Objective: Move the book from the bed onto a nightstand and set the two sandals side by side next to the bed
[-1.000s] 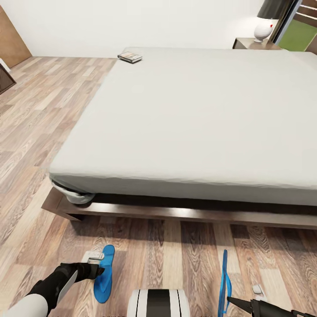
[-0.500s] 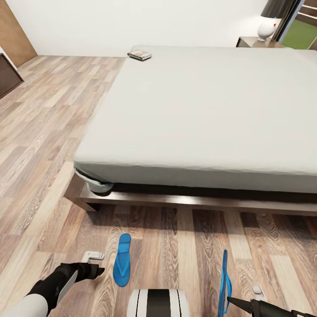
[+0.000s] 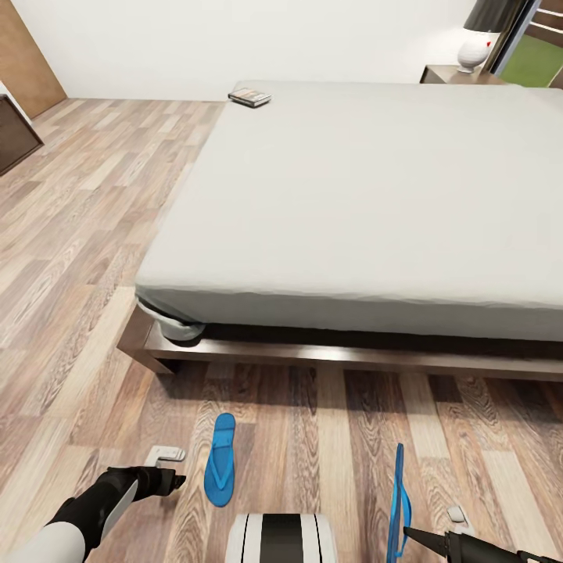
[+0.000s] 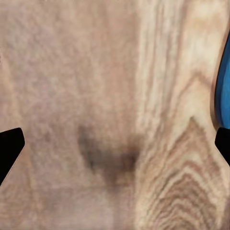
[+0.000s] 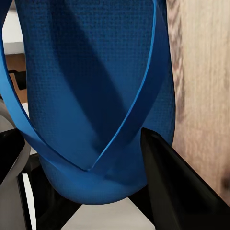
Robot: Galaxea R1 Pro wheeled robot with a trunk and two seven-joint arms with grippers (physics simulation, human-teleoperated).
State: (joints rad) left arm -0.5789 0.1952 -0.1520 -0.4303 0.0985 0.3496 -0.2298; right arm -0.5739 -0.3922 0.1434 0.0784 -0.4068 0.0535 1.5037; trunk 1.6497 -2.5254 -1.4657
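— Two sandals, two situations. One sandal [image 3: 220,460] lies flat on the wood floor [image 3: 70,258] at the lower centre of the frame, just in front of the bed [image 3: 367,195]. The second sandal [image 3: 399,500] stands on edge at the lower right, pinched in our right gripper [image 3: 407,533].

— And in the right wrist view?

— We see its blue sole [image 5: 91,96] and straps between the two dark fingers [image 5: 172,182], which are closed down onto it near the toe.

— What about our left gripper [image 3: 178,482]?

— It hovers low over the floor, just left of the flat sandal. The left wrist view has both fingertips [image 4: 9,146] at the far edges with bare planks between them, so we read it as wide open and holding nothing.

— So which step are we on?

— Pairing the sandals, we judge. Next we need to bring the held one across to lie flat, parallel and close beside the other.

— And the book [image 3: 249,97]?

— It lies on the mattress's far corner, upper centre-left of the frame, untouched. The nightstand [image 3: 450,75] sits at the upper right, under a lamp [image 3: 475,48].
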